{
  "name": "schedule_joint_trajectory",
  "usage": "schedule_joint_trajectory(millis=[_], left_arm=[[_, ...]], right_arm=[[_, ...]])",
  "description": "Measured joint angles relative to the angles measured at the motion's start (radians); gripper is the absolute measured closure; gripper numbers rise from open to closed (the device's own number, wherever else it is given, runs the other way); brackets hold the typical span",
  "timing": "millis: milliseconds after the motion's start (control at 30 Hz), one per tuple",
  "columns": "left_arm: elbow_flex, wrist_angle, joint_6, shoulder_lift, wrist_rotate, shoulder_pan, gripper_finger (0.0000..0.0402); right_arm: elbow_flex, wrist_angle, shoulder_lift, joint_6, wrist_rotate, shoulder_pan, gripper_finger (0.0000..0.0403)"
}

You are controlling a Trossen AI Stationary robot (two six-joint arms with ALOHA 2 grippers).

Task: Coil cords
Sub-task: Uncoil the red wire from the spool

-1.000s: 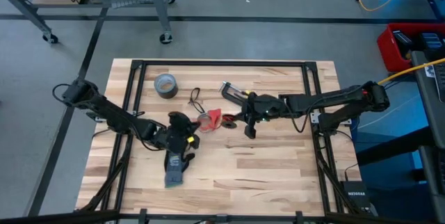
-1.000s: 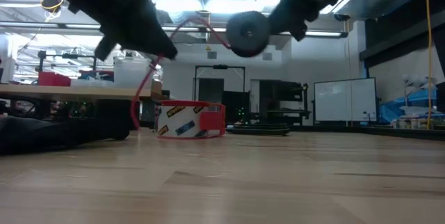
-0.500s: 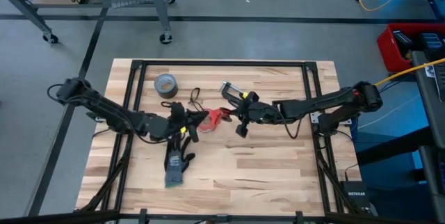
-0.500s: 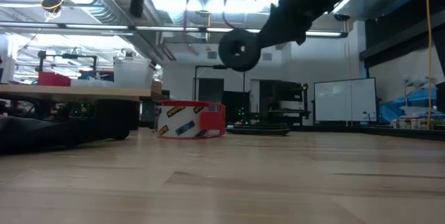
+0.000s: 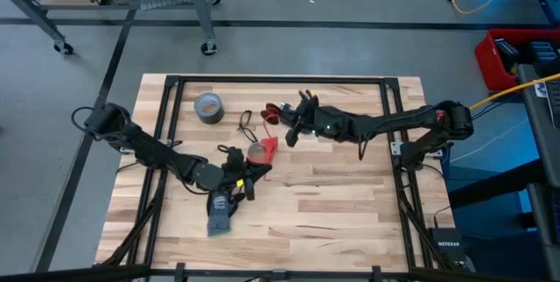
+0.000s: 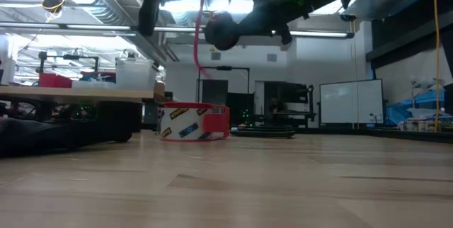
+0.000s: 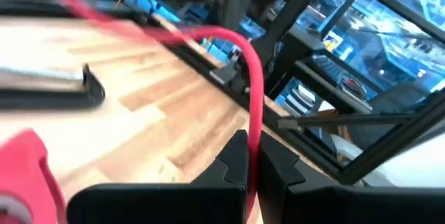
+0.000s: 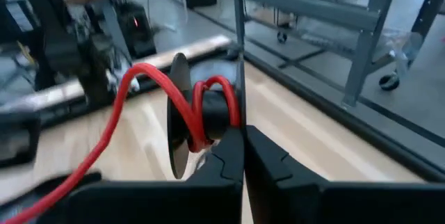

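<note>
**Red cord and its spool held above the bench**

The left gripper (image 7: pixel 252 156) pinches the red cord (image 7: pixel 254 92) between its fingers, over the bench (image 5: pixel 332 203) near a grey glove (image 5: pixel 220 215). The right gripper (image 8: pixel 243 156) has its fingers pressed together on the rim of a dark spool wrapped with the same cord. The black cord (image 5: pixel 246 123) lies looped beside the grey tape roll (image 5: pixel 208 105).

Four cameras covered one wooden table (image 5: pixel 350 194).
The high view looked straight down on it; the low view sat at tabletop level, facing the room; both wrist views looked closely past their fingers, sharing the red cord (image 7: pixel 254 92).
</note>
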Motion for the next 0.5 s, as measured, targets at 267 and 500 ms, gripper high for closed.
schedule_joint_trajectory(millis=[267,500], left_arm=[[0.0,-0.008,-0.121,0.07,-0.002,-0.044,0.0401],[0.0,-0.178,-0.311,0.088,-0.075,-0.097,0.0401]], right_arm=[[0.0,0.101,-0.014,0.0,-0.104,-0.087,0.0402],[0.0,0.093,-0.052,0.0,-0.258,-0.127,0.0402]])
